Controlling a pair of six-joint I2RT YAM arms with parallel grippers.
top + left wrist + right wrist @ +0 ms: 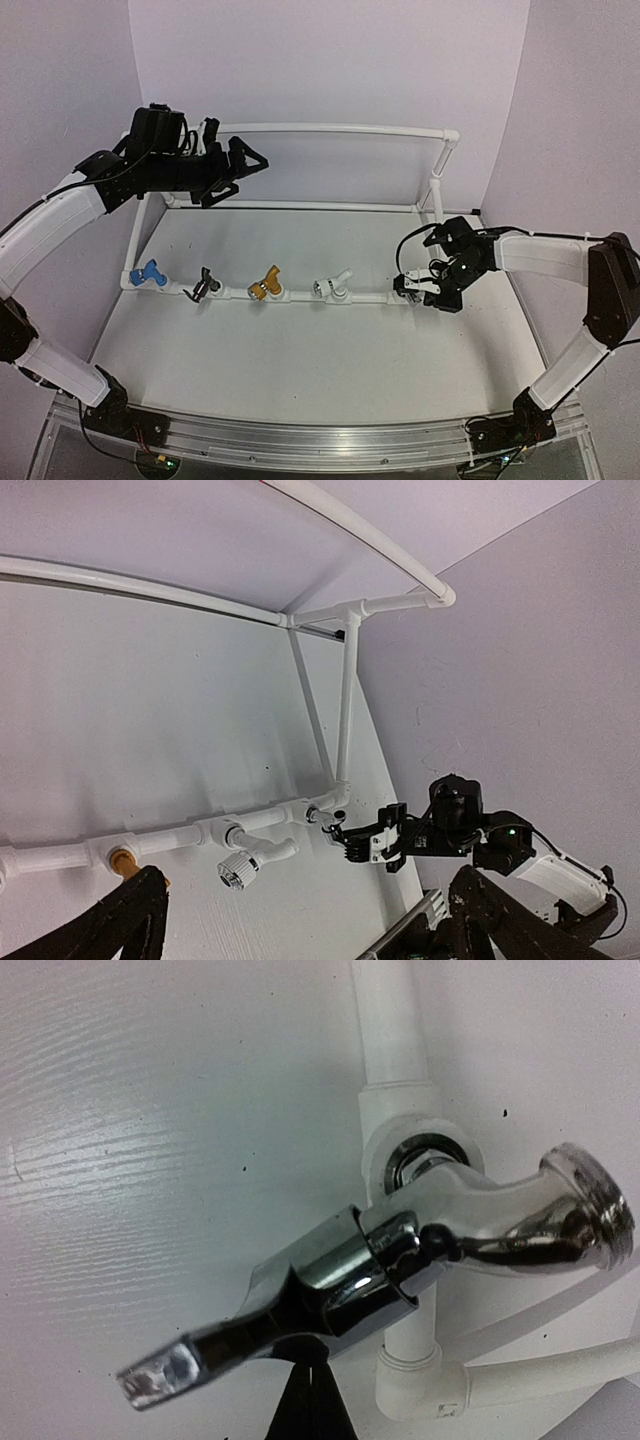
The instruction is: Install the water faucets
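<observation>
My top view looks down from above and behind the rig over the whole counter point(300, 350). My left wrist view sits high at far left, facing across toward the right hand point(348, 845). My right wrist view sits very close on the silver faucet point(420, 1250). All 3 share the near right end of the pipe frame point(370, 297).

Cannot make out the silver-grey faucet point(330, 1290) from above behind the right claw point(412, 288), sees only a sliver of that claw at the right wrist view's bottom edge, and half loses the gold faucet point(122, 860) behind a cropped finger point(110, 925) of the left claw point(238, 178).
</observation>
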